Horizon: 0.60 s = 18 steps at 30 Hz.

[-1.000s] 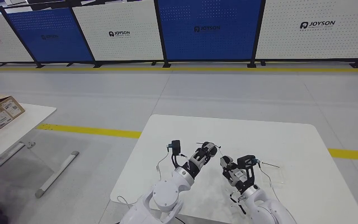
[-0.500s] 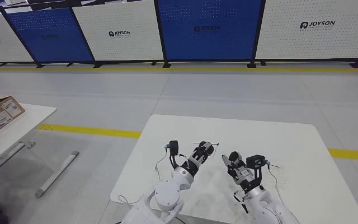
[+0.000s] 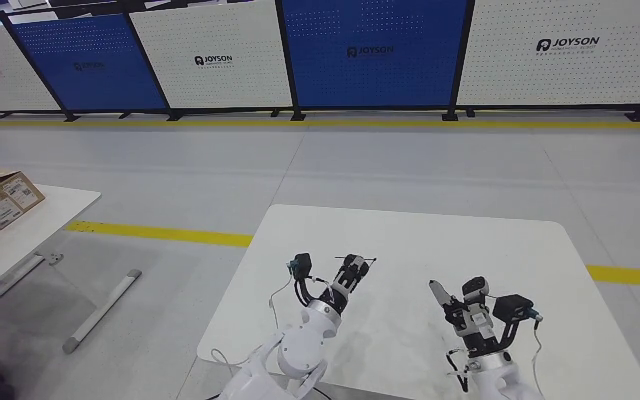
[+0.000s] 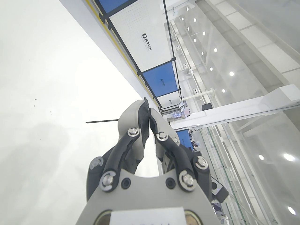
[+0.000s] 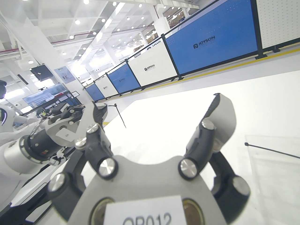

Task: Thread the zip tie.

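Occupying the near half of the white table point(image 3: 500, 250), 2 arms sit well apart. The left arm, near-left of centre, points toward the far edge. The left gripper point(image 4: 148, 111) is pinched shut on 1 black zip tie point(image 4: 103, 121), whose tail juts out from the fingertips. The right gripper point(image 3: 456, 293), at near right, stands wide open and empty. Near it, a second zip tie point(image 5: 271, 149) lies in a clear tray point(image 5: 264, 172).

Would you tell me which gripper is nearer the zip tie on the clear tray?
Right. The right gripper, open, is just beside the clear tray bearing that zip tie; the left gripper is farther off across the table, shut on a second zip tie.
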### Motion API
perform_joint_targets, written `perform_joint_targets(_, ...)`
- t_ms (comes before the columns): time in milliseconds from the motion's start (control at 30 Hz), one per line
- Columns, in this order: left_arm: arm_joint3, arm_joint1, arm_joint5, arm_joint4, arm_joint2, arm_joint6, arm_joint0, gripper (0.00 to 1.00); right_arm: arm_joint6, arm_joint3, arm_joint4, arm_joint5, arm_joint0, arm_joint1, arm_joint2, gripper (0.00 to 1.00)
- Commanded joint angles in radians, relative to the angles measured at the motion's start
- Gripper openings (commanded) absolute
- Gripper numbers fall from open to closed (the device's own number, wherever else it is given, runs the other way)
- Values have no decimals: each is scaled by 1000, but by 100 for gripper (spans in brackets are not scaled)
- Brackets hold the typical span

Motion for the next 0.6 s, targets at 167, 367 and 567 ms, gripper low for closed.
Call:
perform_joint_targets(167,0,0,0,-3,0,0,0,0,0,0,0,0,0,0,0,100)
perform_joint_targets(367,-1,1,-5,27,-6,10,7,0,15,-9,62,10,-2,2,37,100)
perform_joint_targets(567,9,1,1,77,-26,80,22,0,-24,-54,118,57,-42,8,133,100)
